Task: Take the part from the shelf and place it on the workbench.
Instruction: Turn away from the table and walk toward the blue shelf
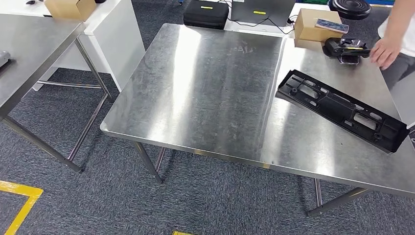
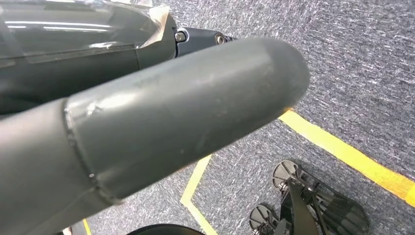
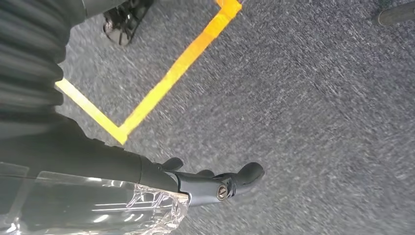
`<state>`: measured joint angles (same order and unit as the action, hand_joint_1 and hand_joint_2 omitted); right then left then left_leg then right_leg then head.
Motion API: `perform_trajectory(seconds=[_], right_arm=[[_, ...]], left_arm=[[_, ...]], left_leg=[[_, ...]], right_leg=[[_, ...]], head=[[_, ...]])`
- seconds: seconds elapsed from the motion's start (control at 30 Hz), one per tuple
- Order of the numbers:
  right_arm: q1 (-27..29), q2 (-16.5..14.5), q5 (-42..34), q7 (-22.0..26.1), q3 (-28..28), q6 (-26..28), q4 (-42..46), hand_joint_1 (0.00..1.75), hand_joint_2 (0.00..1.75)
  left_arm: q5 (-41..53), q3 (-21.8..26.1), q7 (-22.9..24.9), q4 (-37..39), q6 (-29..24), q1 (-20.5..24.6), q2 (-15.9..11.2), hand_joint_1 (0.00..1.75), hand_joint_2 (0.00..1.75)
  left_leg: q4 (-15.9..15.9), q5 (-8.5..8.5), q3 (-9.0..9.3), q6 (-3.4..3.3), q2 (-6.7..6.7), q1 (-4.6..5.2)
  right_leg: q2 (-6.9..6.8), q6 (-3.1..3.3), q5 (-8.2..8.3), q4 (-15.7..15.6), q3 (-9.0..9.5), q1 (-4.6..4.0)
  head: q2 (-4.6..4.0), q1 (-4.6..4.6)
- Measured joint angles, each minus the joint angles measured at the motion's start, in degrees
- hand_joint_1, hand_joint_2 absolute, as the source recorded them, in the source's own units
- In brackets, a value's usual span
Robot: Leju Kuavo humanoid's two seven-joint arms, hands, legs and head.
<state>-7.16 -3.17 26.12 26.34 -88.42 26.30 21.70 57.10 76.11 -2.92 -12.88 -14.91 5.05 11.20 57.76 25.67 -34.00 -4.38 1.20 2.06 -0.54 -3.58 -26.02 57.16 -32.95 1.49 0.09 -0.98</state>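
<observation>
While the long black part lies flat on the right side of the steel desk, running at a slant from near the desk's middle seam toward its right edge, neither robot hand touches it. Both arms hang low over grey carpet marked with yellow tape lines.

The left robot hand is seen from its wrist camera as a thick grey thumb with darker fingers behind it; nothing is visible in it, but whether the fingers are spread or curled cannot be told from this close angle. The right robot hand shows dark fingers lying slightly curled and apart, with nothing between them, above the carpet.

At the far right corner of the desk, a person's hand reaches toward a small black device that sits beside a cardboard box. A black case and a laptop lie beyond the desk's far edge. A second steel table stands to the left, well apart from the desk, with a white cabinet behind it.
</observation>
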Motion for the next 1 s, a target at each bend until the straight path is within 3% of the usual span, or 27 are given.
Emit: perform_trajectory(seconds=[0.37, 0.83, 1.0], right_arm=[[-0.1, -1.0, -3.6, -0.3, 0.0, 0.2, -1.6, 0.00, 1.75], [-0.1, -1.6, -1.6, -1.4, 1.0, 0.3, -2.5, 0.00, 1.75], [-0.1, -2.0, -0.4, -2.0, 2.2, 0.6, -3.0, 0.00, 1.75]], left_arm=[[-0.9, 1.5, 0.9, -0.1, 0.9, -0.1, -0.4, 0.00, 0.00], [0.0, 1.5, 1.4, -0.1, 3.0, -0.1, -0.2, 0.00, 0.00], [0.3, 1.5, 1.5, -0.1, 3.4, -0.1, -0.4, 0.00, 0.00]], left_leg=[[0.0, 0.00, 0.00, 0.00, 0.00, 0.00], [0.0, 0.09, 0.03, 0.04, 0.00, 0.19], [0.3, 0.31, -0.01, -0.27, 0.00, 0.32]], right_leg=[[0.00, 0.00, 0.00, 0.0, 0.00, 0.00], [0.00, -0.03, 0.02, -0.1, 0.05, 0.27], [0.00, -0.14, 0.01, -0.2, 0.13, 0.49]], head=[[0.00, 0.00], [0.00, 0.00], [0.00, 0.00]])
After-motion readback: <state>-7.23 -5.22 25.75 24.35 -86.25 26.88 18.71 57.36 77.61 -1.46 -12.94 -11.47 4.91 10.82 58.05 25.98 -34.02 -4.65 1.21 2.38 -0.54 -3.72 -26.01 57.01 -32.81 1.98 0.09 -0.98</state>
